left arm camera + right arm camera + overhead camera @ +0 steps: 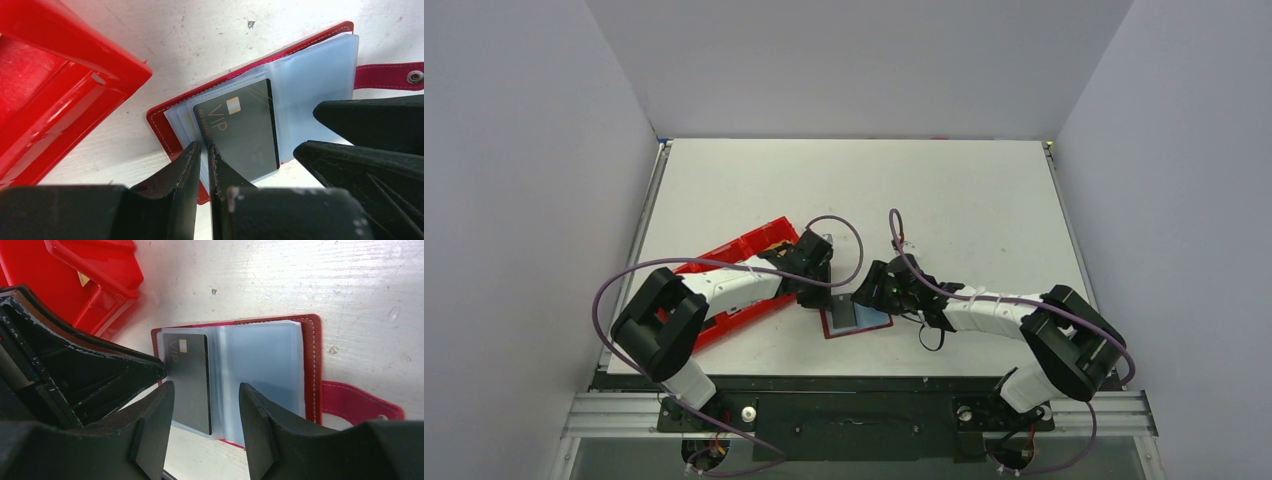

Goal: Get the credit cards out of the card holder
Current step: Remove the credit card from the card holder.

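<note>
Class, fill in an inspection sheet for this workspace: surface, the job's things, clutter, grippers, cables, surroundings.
Surface: white table, scuffed and speckled.
Job's things: card holder lies open, its strap tab out to one side; one dark credit card marked VIP sits in a sleeve.
Clutter: red tray beside the holder.
Grippers: left gripper has its jaws nearly together at the holder's edge, grip unclear; right gripper is open over the sleeves.
Cables: purple cables loop off both arms.
Surroundings: plain pale walls on three sides.
</note>
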Controlling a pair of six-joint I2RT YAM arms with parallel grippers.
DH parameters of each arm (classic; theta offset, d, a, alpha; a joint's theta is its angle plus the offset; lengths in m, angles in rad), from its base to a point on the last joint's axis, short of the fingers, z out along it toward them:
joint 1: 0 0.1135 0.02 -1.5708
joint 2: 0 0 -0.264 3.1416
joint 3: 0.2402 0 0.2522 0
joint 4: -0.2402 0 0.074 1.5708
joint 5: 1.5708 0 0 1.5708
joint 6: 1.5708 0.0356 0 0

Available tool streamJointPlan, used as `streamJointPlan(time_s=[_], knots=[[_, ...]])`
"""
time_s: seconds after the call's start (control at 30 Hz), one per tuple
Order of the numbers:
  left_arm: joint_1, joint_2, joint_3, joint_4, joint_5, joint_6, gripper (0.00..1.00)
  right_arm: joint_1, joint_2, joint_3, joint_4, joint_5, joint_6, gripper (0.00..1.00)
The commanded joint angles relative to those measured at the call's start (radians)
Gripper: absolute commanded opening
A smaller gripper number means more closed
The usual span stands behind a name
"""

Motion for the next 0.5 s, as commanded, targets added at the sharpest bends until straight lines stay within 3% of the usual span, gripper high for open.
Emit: streamJointPlan(time_s=[0.0,0.47], knots=[[-0.01,0.019,0.001,0.06,0.018,-0.018,0.09,-0.002,0.009,0.033,0.062,-0.01,0.007,0.46],[-0.015,0.06,0.008,0.049,-0.001,-0.022,0.07,-0.022,0.039,0.001,0.126,-0.051,0.032,0.38]])
